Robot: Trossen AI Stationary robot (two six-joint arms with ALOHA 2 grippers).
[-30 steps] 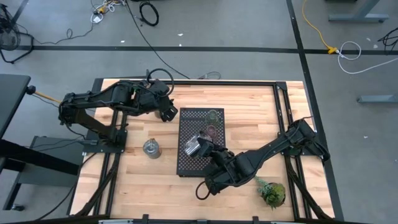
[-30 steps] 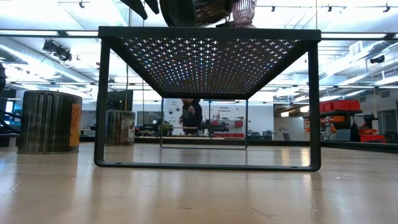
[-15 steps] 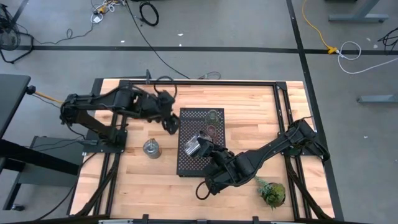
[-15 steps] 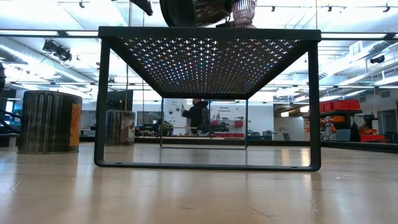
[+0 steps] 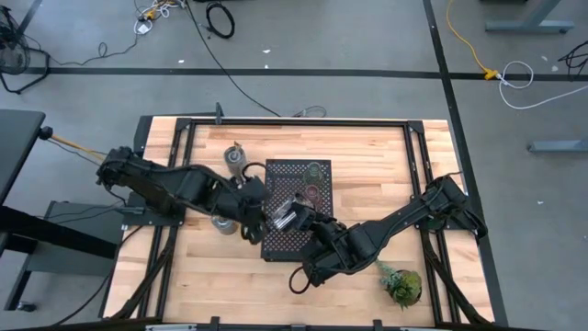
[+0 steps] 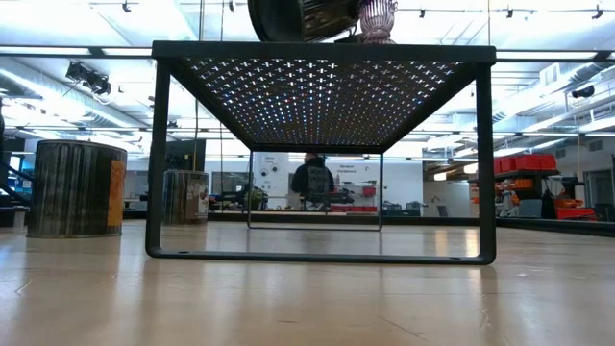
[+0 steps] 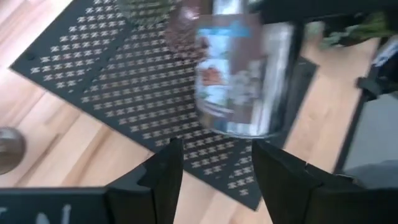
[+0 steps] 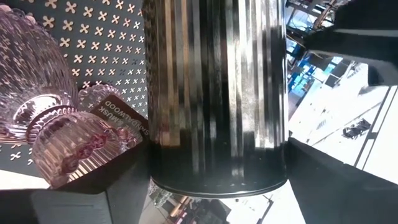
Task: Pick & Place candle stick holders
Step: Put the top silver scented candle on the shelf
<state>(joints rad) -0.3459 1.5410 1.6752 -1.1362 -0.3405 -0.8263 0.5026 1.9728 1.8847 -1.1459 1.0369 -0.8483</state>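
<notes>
Gripping a ribbed silvery metal holder, right tool hovers over perforated black tray.

left hand at black tray, right hand gripping silvery holder

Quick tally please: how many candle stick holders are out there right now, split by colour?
Silvery metal holders: 3
Pale green glass holder: 1
Pinkish holder: 1
Total: 5
</notes>
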